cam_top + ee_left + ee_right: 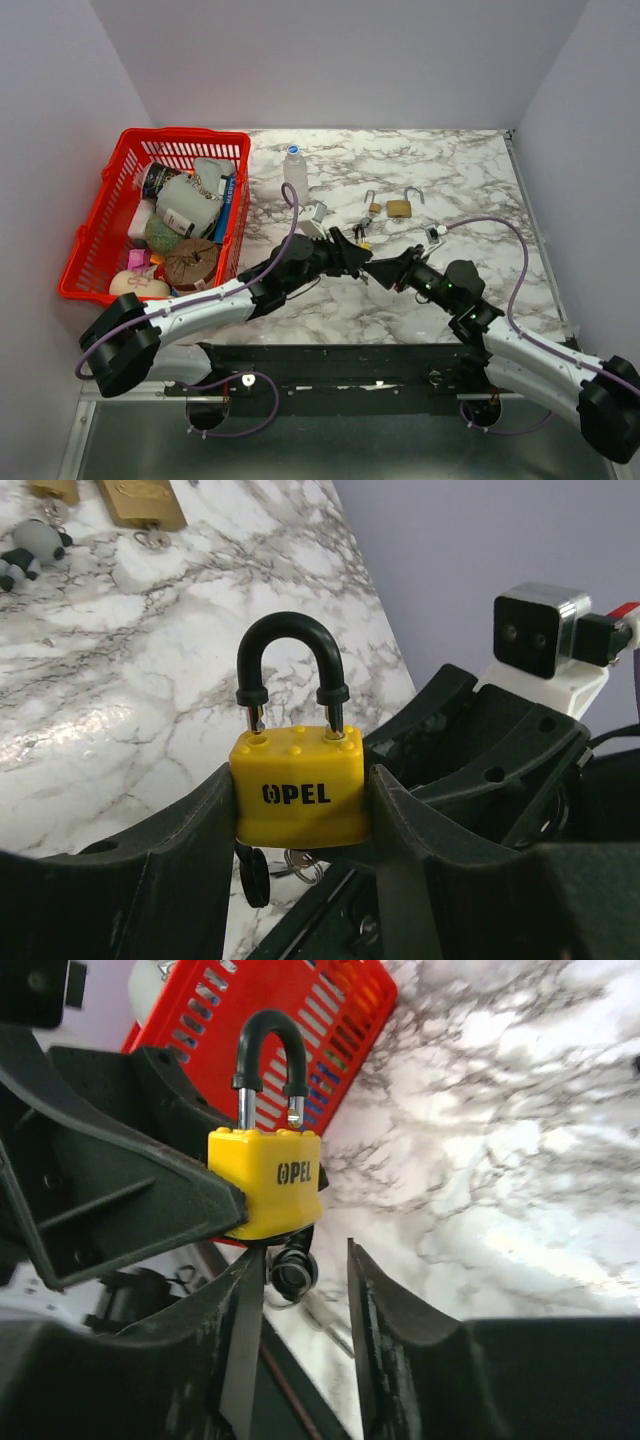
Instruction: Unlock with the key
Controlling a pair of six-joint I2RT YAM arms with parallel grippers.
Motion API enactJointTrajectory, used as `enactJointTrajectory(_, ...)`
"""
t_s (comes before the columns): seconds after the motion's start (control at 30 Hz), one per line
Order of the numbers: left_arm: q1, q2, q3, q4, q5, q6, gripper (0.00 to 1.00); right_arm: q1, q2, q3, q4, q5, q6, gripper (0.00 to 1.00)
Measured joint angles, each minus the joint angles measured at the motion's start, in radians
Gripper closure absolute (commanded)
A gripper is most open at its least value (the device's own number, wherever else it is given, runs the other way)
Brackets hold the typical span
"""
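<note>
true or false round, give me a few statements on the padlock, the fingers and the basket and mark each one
1. The yellow padlock with a black shackle is clamped between the left arm's fingers. True.
2. The right arm's fingers are shut on the black-headed key. False: they stand apart, and the key hangs from the padlock's underside close to them.
3. The red plastic basket is empty. False: it holds several items.
4. A brass padlock lies on the marble table, beyond both arms. True.
</note>
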Motion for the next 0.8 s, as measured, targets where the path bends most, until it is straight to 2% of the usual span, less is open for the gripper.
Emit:
enactJointTrajectory(0.03, 0.009, 0.0, 0.008, -0.009, 0.027, 0.006, 1.0, -0.005, -0.045, 0.001, -0.051, -0.003, -0.037, 0.42)
enactJointTrajectory(0.1, 0.022, -0.002, 0.015, -0.038, 0.066, 0.03, 1.0, -0.019, -0.124, 0.004, -0.129, -0.004, -0.09, 0.26)
enactJointTrajectory(0.2, 0.047, -0.004, 0.012, -0.132, 0.122, 0.085, 1.0, -0.042, -0.237, 0.033, -0.225, 0.0, -0.157, 0.2)
enactJointTrajectory(0.33, 0.066, -0.025, -0.01, -0.221, 0.189, 0.172, 1.0, -0.052, -0.299, 0.133, -0.348, -0.01, -0.232, 0.19)
enactJointTrajectory(0.47, 0.07, -0.127, -0.074, -0.238, 0.277, 0.268, 1.0, -0.055, -0.211, 0.308, -0.443, -0.072, -0.295, 0.18)
enactJointTrajectory(0.63, 0.082, -0.278, -0.142, -0.222, 0.443, 0.339, 1.0, -0.06, -0.086, 0.393, -0.46, -0.268, -0.389, 0.16)
enactJointTrajectory(0.8, 0.087, -0.338, -0.16, -0.199, 0.571, 0.346, 1.0, -0.06, -0.058, 0.392, -0.461, -0.474, -0.447, 0.16)
